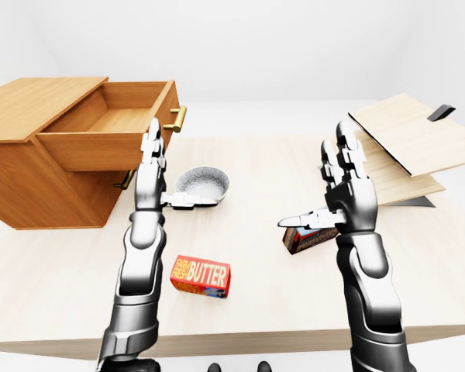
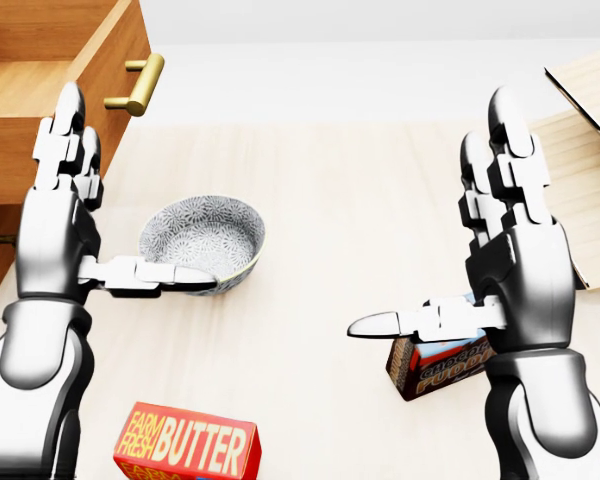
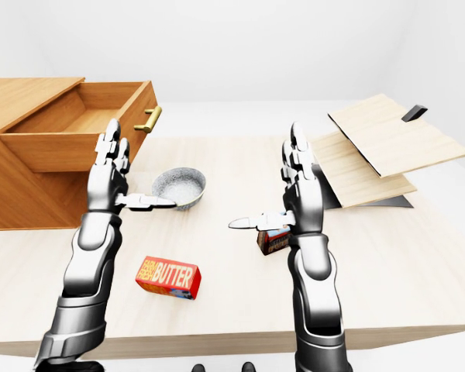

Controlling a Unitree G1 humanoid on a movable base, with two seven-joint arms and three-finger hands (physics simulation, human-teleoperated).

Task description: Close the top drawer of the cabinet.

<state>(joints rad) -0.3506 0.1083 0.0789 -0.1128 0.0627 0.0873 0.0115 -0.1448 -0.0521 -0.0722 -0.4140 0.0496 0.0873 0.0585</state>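
Observation:
The wooden cabinet (image 1: pixel 39 182) stands at the left of the table, its top drawer (image 1: pixel 101 147) pulled out and empty inside. A brass handle (image 2: pixel 138 83) sticks out of the drawer's front panel. My left hand (image 2: pixel 130 195) is raised and open, fingers (image 2: pixel 65 130) upright against the drawer's corner just below and left of the handle, thumb pointing right over the bowl's rim. Whether it touches the drawer I cannot tell. My right hand (image 2: pixel 430 215) is open too, held up at the right, far from the drawer, holding nothing.
A patterned grey bowl (image 2: pixel 202 240) sits right of my left hand. A red butter box (image 2: pixel 188 445) lies at the bottom, a fudge box (image 2: pixel 440 365) under my right thumb. Tilted wooden boards (image 1: pixel 407 143) rest at the table's (image 1: pixel 256 163) right. A lower drawer handle (image 1: pixel 125 180) shows.

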